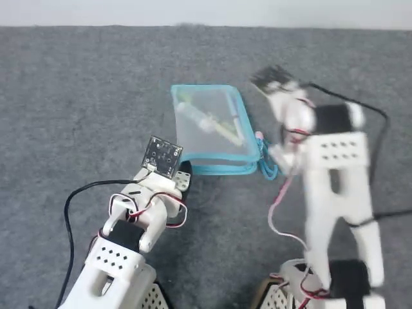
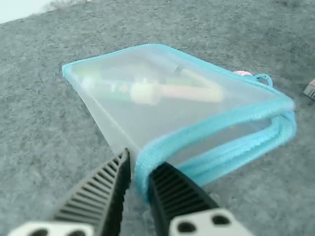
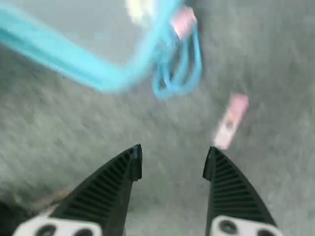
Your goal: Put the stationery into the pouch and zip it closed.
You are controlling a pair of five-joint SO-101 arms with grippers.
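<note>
pinching corner of one pouch (image 2: 162, 113): left hand (image 2: 139, 179) | right hand (image 3: 172, 162): part open, holding nothing

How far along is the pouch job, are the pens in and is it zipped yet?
Done: pens show inside the pouch. In hand: the left gripper pinches the pouch's blue edge; the right gripper hangs open near the zipper loop. Left: the mouth gapes, so zipping remains; a small pink item lies outside on the carpet.
</note>
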